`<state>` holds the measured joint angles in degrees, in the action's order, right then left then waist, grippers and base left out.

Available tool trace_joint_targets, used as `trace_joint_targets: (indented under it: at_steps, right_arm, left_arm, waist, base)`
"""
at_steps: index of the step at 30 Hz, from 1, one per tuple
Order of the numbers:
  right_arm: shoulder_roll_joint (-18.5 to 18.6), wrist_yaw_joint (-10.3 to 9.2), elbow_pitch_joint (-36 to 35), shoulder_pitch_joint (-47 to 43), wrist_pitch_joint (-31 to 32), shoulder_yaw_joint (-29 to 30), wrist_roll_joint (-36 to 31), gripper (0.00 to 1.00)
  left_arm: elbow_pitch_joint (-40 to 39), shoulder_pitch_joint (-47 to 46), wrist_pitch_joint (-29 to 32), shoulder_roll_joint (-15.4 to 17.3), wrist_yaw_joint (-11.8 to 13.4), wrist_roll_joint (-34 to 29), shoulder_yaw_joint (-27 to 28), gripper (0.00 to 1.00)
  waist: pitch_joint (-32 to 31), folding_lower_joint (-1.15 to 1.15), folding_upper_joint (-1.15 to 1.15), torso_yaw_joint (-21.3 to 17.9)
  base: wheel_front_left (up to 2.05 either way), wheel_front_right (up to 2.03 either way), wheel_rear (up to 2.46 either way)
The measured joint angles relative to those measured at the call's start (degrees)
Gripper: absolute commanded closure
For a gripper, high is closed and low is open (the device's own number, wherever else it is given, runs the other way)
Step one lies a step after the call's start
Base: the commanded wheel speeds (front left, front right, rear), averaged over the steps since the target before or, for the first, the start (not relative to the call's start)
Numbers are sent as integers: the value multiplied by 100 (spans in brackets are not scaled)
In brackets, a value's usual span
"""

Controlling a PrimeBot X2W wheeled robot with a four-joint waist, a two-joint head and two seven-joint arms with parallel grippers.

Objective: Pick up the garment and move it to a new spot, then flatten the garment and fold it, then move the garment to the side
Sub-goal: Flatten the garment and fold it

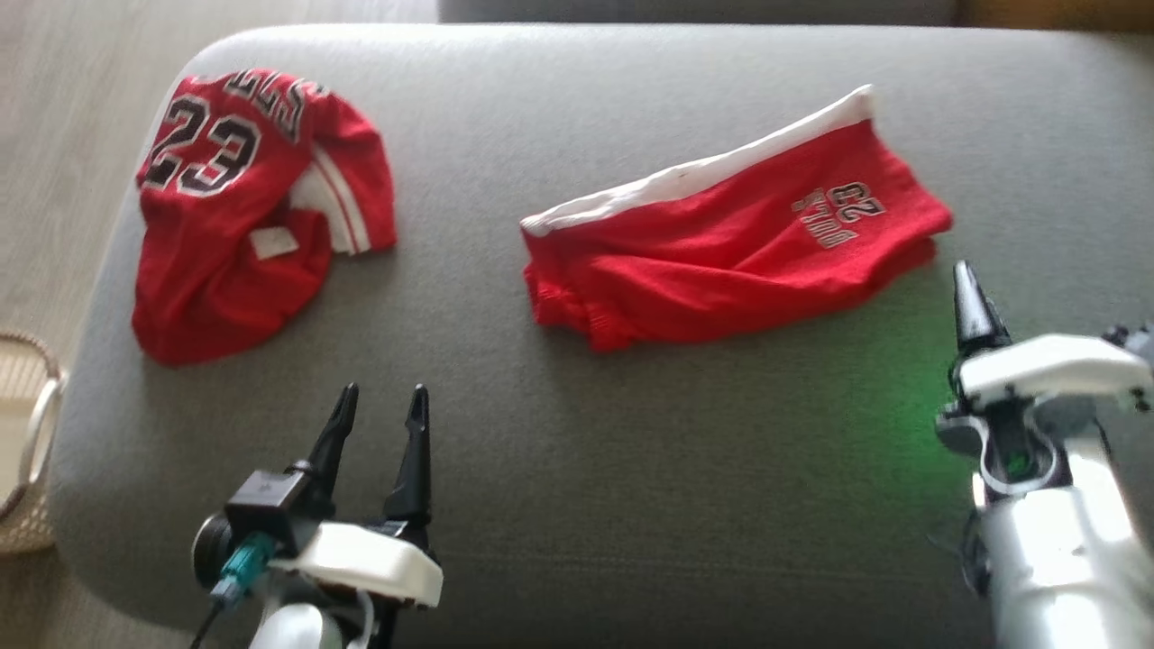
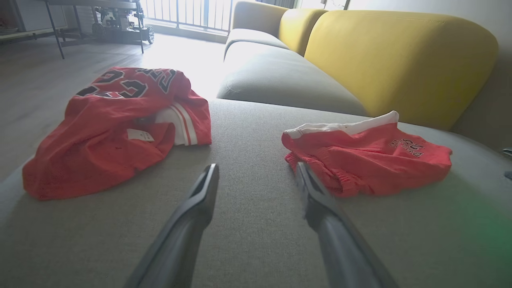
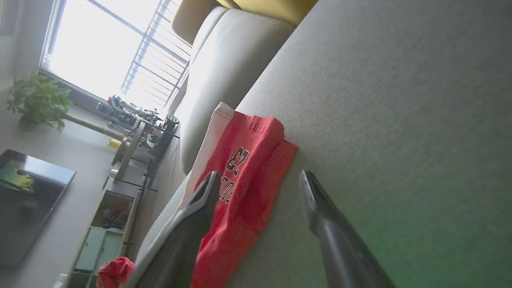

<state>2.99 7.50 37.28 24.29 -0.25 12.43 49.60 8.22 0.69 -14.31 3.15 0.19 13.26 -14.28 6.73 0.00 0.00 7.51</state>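
A crumpled red jersey (image 1: 243, 207) with a black "23" lies at the far left of the grey cushion (image 1: 577, 469); the left wrist view shows the jersey (image 2: 108, 136) too. Folded red shorts (image 1: 730, 243) with a white waistband lie right of centre. My left gripper (image 1: 382, 397) is open and empty, hovering near the front edge, below and between the two garments (image 2: 256, 166). My right gripper (image 1: 966, 275) is turned edge-on just below the shorts' right end. It is open (image 3: 259, 176), with the shorts (image 3: 244, 180) just beyond its fingertips and nothing held.
A woven basket (image 1: 27, 433) sits on the floor off the cushion's left edge. A yellow sofa back (image 2: 400, 56) rises behind the shorts. Bare grey cushion stretches along the front and between the garments. A green light glows on the cushion by the right wrist.
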Motion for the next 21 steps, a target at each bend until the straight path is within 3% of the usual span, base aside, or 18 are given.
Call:
trace_joint_targets:
  at_steps: [8,21]
  right_arm:
    - [5,0,1546,1224,255,534,1126,0]
    - [291,-1,3370,2525,-392,1115,789,0]
  left_arm:
    - [243,-257,0,-24,242,-58,-198,0]
    - [269,-374,0,-31,380,9,-367,0]
  waist:
    - [373,0,0,451]
    - [727,0,0,824]
  base:
    - [0,0,0]
    - [0,0,0]
